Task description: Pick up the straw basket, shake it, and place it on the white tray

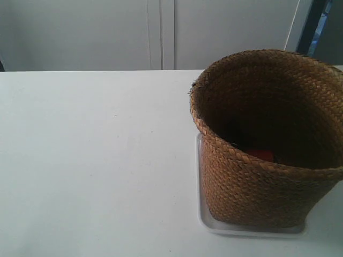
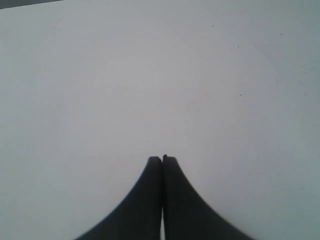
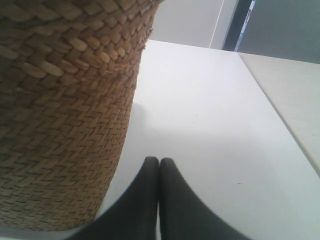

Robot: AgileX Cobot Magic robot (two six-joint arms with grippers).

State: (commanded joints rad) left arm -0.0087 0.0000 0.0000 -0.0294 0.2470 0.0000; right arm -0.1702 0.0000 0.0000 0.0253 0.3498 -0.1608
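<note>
Basket on the tray, both my hands clenched on nothing.
White surface (image 1: 96, 160) runs back to a pale panelled wall (image 1: 107, 32). The straw basket (image 1: 268, 182) stands on the white tray (image 1: 203, 220), whose rim peeks out at its base, and something red (image 1: 261, 154) lies inside on the dark bottom. It's upright, long axis vertical, mouth facing up. My left hand (image 2: 162, 159) hovers over the surface, fingers pressed together. My right hand (image 3: 159, 160), clenched too, is just beside the basket's woven wall.

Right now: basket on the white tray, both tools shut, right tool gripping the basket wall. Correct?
No. Right wrist view: the right tool is shut on nothing, beside the straw basket, not gripping it. Basket is on the white tray.
</note>
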